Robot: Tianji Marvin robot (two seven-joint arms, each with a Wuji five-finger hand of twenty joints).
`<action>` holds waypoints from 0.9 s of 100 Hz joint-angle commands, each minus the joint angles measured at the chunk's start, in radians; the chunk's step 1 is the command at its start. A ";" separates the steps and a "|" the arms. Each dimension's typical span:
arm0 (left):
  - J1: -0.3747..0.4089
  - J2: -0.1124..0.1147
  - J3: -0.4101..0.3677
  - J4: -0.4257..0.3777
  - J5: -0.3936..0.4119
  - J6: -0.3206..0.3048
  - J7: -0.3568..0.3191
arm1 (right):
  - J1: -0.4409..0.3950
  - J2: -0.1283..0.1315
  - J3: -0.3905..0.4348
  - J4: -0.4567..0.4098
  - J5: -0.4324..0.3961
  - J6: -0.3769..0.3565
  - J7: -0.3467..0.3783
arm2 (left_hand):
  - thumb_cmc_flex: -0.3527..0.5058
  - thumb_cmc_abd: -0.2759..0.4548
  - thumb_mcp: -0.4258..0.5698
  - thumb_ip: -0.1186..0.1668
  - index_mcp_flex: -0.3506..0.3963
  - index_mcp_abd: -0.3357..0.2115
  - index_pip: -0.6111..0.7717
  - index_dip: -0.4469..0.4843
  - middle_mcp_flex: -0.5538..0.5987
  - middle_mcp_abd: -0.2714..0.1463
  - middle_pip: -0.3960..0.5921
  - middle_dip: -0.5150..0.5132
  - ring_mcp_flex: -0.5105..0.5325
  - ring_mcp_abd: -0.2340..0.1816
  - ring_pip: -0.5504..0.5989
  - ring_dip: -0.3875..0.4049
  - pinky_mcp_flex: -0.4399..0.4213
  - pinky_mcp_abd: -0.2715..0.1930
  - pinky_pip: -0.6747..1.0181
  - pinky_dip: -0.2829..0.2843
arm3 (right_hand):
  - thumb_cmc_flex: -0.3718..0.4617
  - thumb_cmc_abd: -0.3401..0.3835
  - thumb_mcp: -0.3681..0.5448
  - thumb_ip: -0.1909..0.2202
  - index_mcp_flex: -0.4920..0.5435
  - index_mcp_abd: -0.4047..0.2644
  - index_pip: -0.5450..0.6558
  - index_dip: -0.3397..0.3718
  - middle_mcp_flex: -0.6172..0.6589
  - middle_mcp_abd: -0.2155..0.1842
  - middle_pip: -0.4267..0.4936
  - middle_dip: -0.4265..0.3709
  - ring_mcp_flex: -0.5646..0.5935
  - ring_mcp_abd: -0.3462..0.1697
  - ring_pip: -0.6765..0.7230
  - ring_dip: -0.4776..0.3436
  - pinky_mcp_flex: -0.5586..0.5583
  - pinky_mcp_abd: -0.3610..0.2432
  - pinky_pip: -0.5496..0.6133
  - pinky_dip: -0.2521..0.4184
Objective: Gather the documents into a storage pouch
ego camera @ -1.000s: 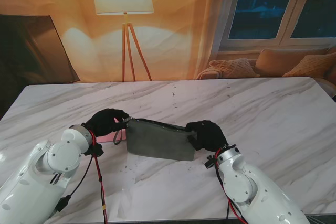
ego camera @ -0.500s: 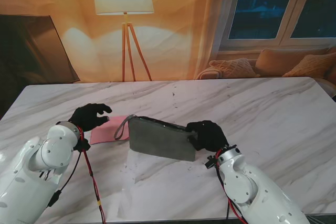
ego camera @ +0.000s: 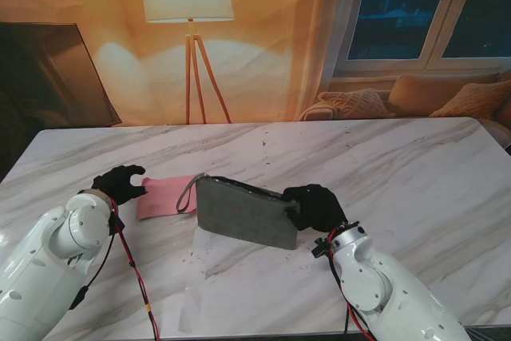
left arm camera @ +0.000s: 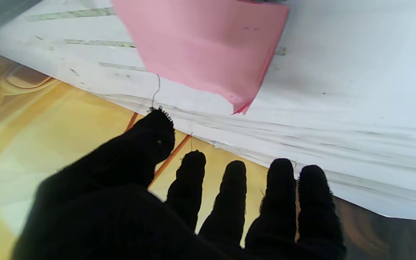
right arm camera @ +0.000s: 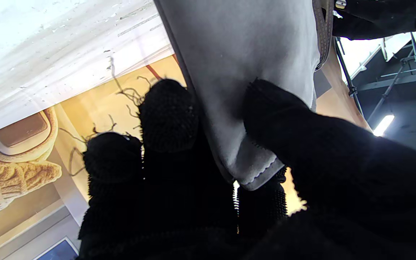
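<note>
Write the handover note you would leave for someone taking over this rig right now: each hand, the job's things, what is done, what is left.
Left hand: open, holding nothing, just left of the pink papers.
Right hand: shut on the right end of the grey pouch, holding it up on edge.
The pink papers lie flat on the marble table, beside the pouch's left end, where its strap loop hangs.
Done: the pouch is gripped and raised.
Left: pick up the papers and slide them into the pouch.
</note>
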 commanded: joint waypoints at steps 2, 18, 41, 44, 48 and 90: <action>-0.020 -0.005 0.012 0.041 -0.003 0.009 0.006 | -0.008 0.001 -0.002 -0.004 -0.009 -0.008 0.015 | -0.031 -0.025 -0.009 0.015 -0.045 -0.019 -0.027 -0.012 -0.049 -0.004 -0.001 -0.004 -0.002 0.012 0.045 0.049 -0.007 -0.033 0.131 0.085 | 0.026 0.071 0.006 -0.001 0.069 -0.019 0.093 0.043 -0.005 0.010 0.015 0.004 0.033 -0.071 0.023 0.010 0.007 -0.023 0.046 -0.014; -0.070 -0.011 0.049 0.124 -0.011 0.016 0.035 | -0.012 0.003 -0.001 -0.005 -0.013 -0.021 0.020 | -0.040 -0.036 0.003 0.011 -0.070 0.000 -0.038 -0.012 -0.049 0.025 0.069 0.072 0.046 0.060 0.270 0.204 0.031 -0.066 0.465 0.151 | 0.026 0.072 0.005 -0.001 0.072 -0.024 0.093 0.044 -0.006 0.008 0.013 0.004 0.033 -0.073 0.022 0.011 0.007 -0.024 0.047 -0.016; -0.161 -0.032 0.113 0.271 -0.069 0.031 0.100 | -0.015 0.005 -0.006 -0.005 -0.017 -0.038 0.023 | -0.039 -0.054 0.028 0.005 -0.076 -0.028 -0.015 -0.006 -0.029 0.056 0.190 0.237 0.069 0.083 0.479 0.339 0.116 -0.086 0.537 0.313 | 0.024 0.071 0.004 -0.001 0.073 -0.029 0.092 0.044 -0.005 0.006 0.012 0.004 0.032 -0.073 0.020 0.012 0.007 -0.025 0.048 -0.018; -0.175 -0.035 0.123 0.291 -0.076 0.030 0.109 | -0.015 0.006 -0.007 -0.004 -0.019 -0.039 0.024 | -0.040 -0.053 0.029 0.005 -0.080 -0.024 -0.015 -0.007 -0.023 0.060 0.208 0.259 0.077 0.087 0.506 0.357 0.128 -0.088 0.545 0.332 | 0.024 0.071 0.004 -0.001 0.074 -0.029 0.093 0.044 -0.005 0.006 0.011 0.004 0.031 -0.074 0.020 0.012 0.007 -0.025 0.048 -0.019; -0.194 -0.040 0.136 0.320 -0.086 0.029 0.123 | -0.015 0.007 -0.007 -0.005 -0.021 -0.041 0.025 | -0.042 -0.055 0.032 0.005 -0.088 -0.015 -0.015 -0.009 -0.019 0.064 0.230 0.287 0.086 0.088 0.537 0.378 0.141 -0.092 0.554 0.353 | 0.024 0.071 0.005 0.000 0.074 -0.029 0.093 0.044 -0.006 0.007 0.011 0.004 0.031 -0.074 0.020 0.013 0.007 -0.025 0.048 -0.019; -0.346 -0.100 0.264 0.572 -0.217 0.033 0.216 | -0.025 0.011 -0.004 -0.019 -0.042 -0.063 0.022 | -0.038 -0.064 0.062 0.001 0.015 -0.001 0.027 -0.005 0.011 0.103 0.350 0.426 0.137 0.093 0.685 0.463 0.212 -0.103 0.603 0.458 | 0.024 0.072 0.003 -0.001 0.076 -0.034 0.093 0.045 -0.006 0.001 0.010 0.006 0.028 -0.075 0.016 0.013 0.007 -0.025 0.049 -0.021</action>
